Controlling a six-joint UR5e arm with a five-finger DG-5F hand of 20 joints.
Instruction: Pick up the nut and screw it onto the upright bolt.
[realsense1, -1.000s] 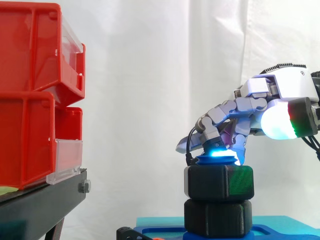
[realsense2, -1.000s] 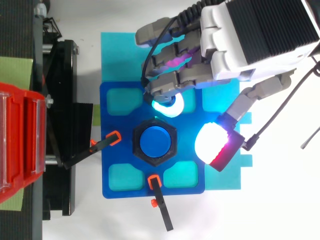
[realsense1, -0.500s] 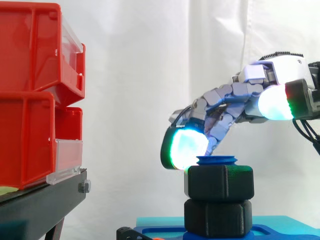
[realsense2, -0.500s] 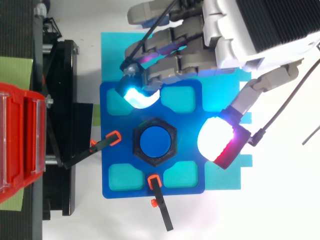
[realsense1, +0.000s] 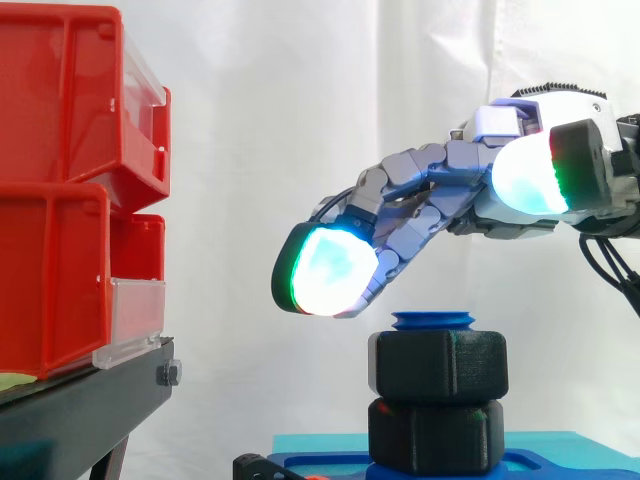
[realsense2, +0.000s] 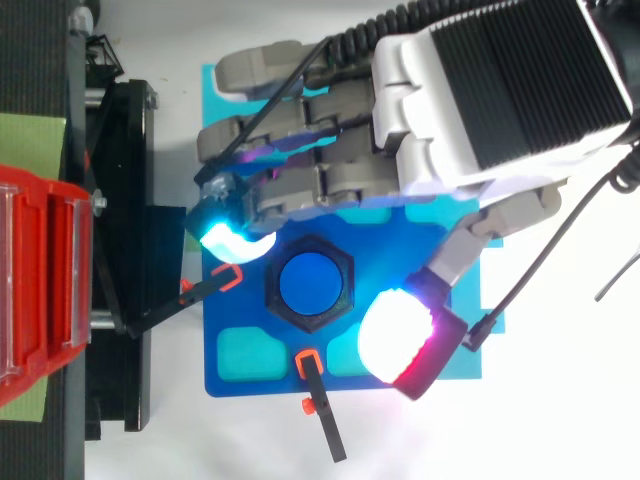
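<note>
Backed by white curtain (realsense1: 300, 150). Saw red bins (realsense1: 60, 180) stacked at left on black stand (realsense1: 80, 400), clear fronts facing right. Found hand (realsense1: 480, 190) reaching in from right, fingers stretched out and relaxed, holding nothing, hovering above bolt (realsense1: 433, 320) with clear gap. Noted cyan-green fingertip (realsense1: 325, 270) up and left of nut (realsense1: 437, 365), white pad of thumb (realsense1: 530, 175) up and right. Found nut, black and six-sided, already on upright blue bolt, just under bolt's top, seated on black block (realsense1: 435, 435) of like shape. From side, made out that stacking and the gap under hand. From above, made out blue plate (realsense2: 212, 320) under bolt, on paler mat (realsense2: 209, 105), nut at plate's middle, teal pockets (realsense2: 250, 355) round it. Saw there fingers crossing plate's far edge, fingertip at nut's upper left, thumb at lower right. Noted two black clamps (realsense2: 160, 310) with orange tips pointing at nut, one from left, one from below. Spotted green sheet (realsense2: 30, 140) under bins.
</note>
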